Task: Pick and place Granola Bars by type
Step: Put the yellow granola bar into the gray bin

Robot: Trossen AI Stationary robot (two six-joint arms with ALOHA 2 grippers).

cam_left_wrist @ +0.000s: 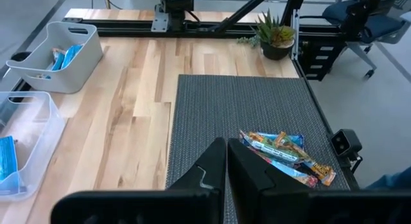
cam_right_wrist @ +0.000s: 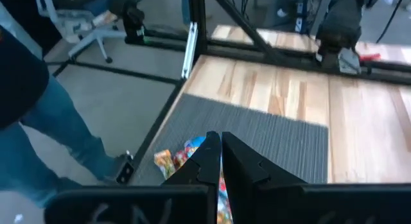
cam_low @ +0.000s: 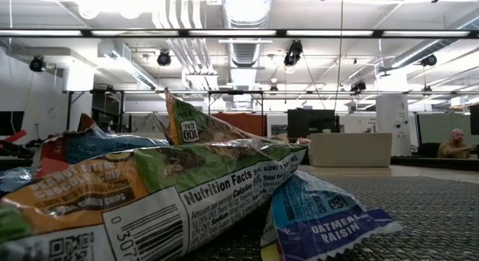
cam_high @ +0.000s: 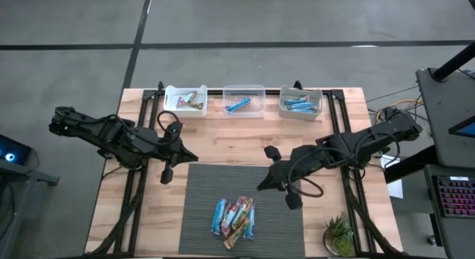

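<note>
Only the high view took in the whole table (cam_high: 223, 144): a pile of Granola Bars (cam_high: 234, 217) lay near the front edge of a dark woven mat (cam_high: 245, 192), and three small bins stood in a row along the far edge. The left bin (cam_high: 185, 100) held multicoloured bars, the clear middle bin (cam_high: 243, 100) held one blue bar, and the right bin (cam_high: 300, 102) held several blue bars. The left claw (cam_high: 169, 172) hung just off the mat's left edge, and the right claw (cam_high: 273, 179) hovered over the mat, up and to the right of the pile, neither touching a bar. The wrist views settled what the high view could not: the left claw's fingers (cam_left_wrist: 247, 176) were pressed together with nothing between them, and the right claw's fingers (cam_right_wrist: 241, 163) were likewise closed and empty, the pile showing just past their tips. The right wrist view caught a person's leg in blue jeans (cam_right_wrist: 70, 137) beside the table. The low view gave the wrappers close up: a crinkled green and orange one (cam_low: 161, 190) printed with nutrition facts and a barcode, leaning over a blue one (cam_low: 322, 216) marked oatmeal raisin. A small potted plant (cam_high: 340, 233) stood at the table's front right corner.
</note>
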